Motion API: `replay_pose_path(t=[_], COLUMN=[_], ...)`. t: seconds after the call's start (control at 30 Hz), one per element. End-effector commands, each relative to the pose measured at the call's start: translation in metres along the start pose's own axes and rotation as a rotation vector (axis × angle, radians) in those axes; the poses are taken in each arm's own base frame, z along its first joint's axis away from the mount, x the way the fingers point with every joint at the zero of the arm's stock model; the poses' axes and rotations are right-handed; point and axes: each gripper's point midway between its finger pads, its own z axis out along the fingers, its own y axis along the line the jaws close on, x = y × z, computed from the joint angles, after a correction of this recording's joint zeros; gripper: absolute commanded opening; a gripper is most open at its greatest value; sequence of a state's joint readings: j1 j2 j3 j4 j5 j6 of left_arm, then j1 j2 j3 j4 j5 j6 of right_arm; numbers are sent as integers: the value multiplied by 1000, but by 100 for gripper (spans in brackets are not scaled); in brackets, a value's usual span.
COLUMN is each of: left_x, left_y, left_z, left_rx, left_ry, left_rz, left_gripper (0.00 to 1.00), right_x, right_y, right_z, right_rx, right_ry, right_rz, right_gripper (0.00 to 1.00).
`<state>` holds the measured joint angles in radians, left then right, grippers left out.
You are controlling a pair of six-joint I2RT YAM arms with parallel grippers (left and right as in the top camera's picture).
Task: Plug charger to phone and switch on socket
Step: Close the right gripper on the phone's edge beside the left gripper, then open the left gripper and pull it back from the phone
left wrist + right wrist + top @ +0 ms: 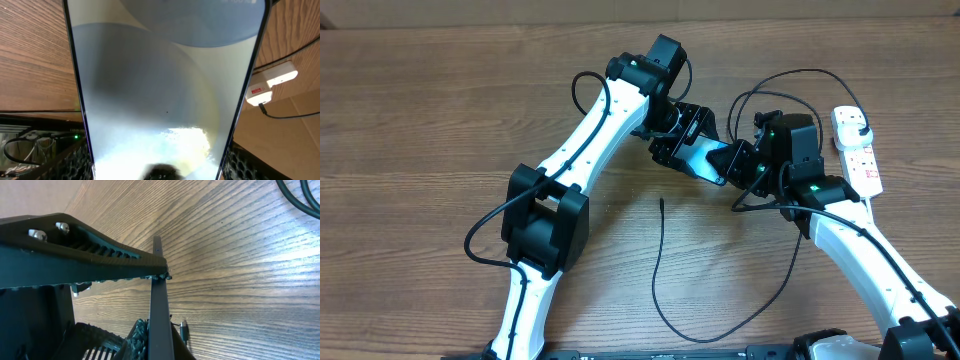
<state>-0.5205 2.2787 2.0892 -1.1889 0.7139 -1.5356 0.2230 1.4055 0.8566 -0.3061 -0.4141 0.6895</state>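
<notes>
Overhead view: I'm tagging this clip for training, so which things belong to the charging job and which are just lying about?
Job in hand: phone, charger, socket, left claw and right claw, both gripping the phone.
Just there: wooden table, background wiring.

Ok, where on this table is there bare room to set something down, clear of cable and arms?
Widest bare wood lies left of the left arm, out to the table edge. A smaller patch sits between that arm and the charger loop. Crowded: the middle, where the left gripper and right gripper hold the phone, and rightward to the socket.
</notes>
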Motion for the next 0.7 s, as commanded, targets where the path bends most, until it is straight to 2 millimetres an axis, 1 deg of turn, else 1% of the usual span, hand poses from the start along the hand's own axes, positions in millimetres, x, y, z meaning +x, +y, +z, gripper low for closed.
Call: replay_pose_path(t=[0.0, 0.07, 0.23, 0.3, 0.33, 0.4, 0.67], left_x=[13, 13, 13, 12, 12, 9, 6], left_y=[-6, -6, -6, -6, -6, -5, -5], left_z=[-3, -3, -3, -3, -3, -2, -4], left_rx=[14, 14, 14, 14, 14, 13, 13], left_ry=[39, 39, 36, 34, 30, 16, 8], left_rz=[8, 8, 9, 9, 10, 13, 20], left_gripper=[9, 16, 47, 66, 80, 100, 99], right_x=[-6, -6, -6, -6, -6, -6, -6], right_y=[13, 13, 13, 13, 13, 12, 7], right_z=[-2, -2, -2, -2, -2, -2, -2], right_rx=[-32, -32, -32, -32, -31, -24, -1], right_ry=[-11, -11, -11, -11, -10, -13, -17], right_rz=[-50, -50, -50, -49, -49, -48, -42], right_gripper=[4, 4, 4, 4, 4, 4, 4])
